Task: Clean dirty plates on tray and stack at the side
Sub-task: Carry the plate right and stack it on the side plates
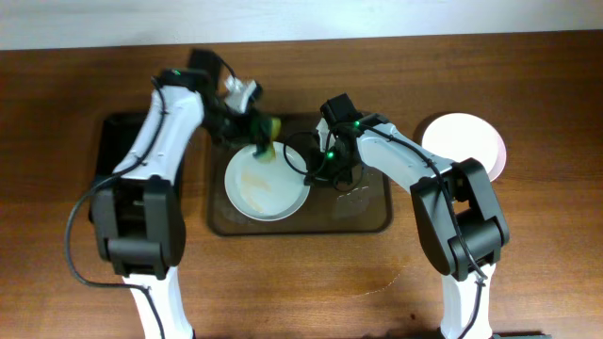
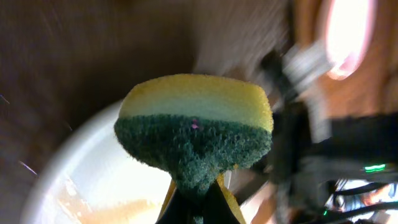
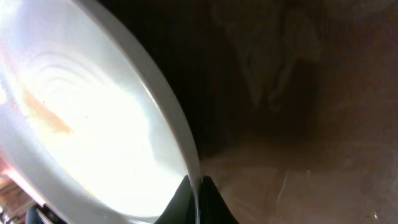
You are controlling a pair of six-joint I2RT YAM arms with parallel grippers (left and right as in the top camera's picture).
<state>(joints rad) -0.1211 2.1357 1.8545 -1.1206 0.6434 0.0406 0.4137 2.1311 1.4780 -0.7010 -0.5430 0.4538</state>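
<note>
While over plate (image 1: 262,191), L pincer (image 1: 265,133) w/ sponge (image 1: 271,125)

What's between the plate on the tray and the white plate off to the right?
In the overhead view: the right gripper pinching the dirty plate, a bare stretch of tray, then table.

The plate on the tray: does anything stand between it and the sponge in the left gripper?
Nothing visible does. The sponge is over the far edge of the plate; the right gripper pinches the rim on another side.
</note>
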